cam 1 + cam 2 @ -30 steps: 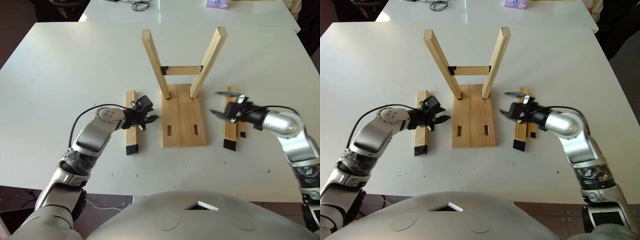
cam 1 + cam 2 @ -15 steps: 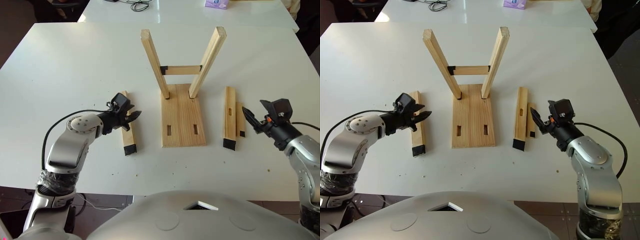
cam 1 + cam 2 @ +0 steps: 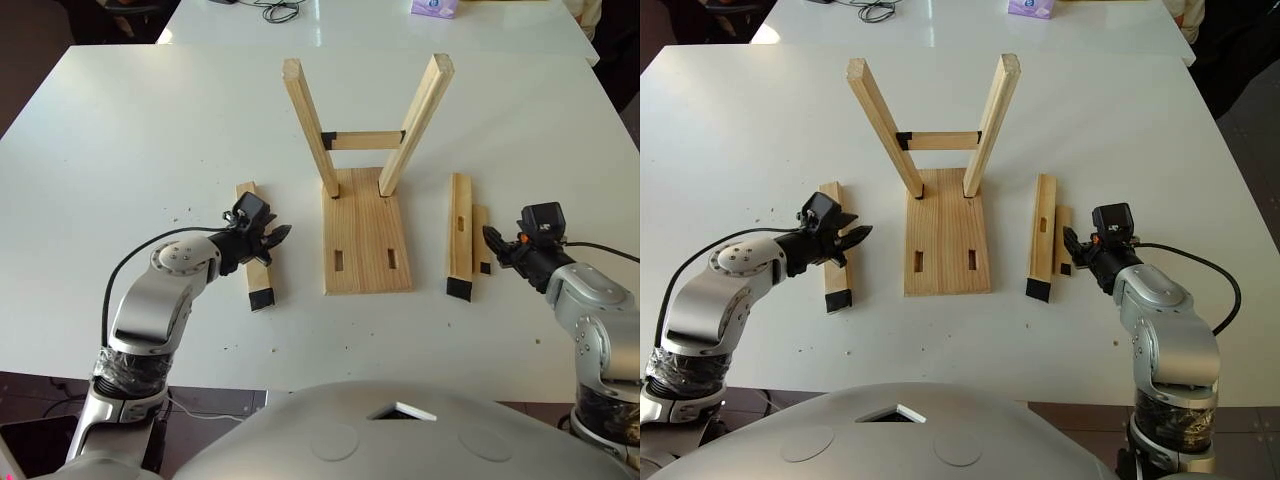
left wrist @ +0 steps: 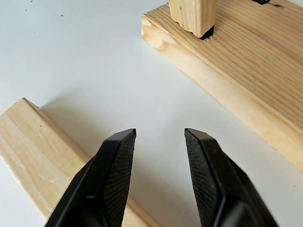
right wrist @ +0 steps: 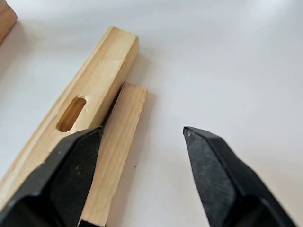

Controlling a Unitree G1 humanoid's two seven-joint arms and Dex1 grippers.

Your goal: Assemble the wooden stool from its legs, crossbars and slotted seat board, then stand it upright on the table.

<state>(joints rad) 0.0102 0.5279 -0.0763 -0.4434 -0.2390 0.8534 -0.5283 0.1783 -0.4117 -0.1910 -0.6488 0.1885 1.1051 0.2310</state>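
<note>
Seat board: flat at the centre of the table. An upright leg pair, joined by a crossbar, stands in its far slots. Loose leg: flat, left of the board, with the left gripper over it, jaws open and empty. Slotted leg and short crossbar: touching side by side, right of the board. The right gripper is just beside them, jaws open and empty.

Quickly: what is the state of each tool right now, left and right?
Left tool: open, holding nothing, over the loose leg.
Right tool: open, holding nothing, by the short crossbar.
</note>
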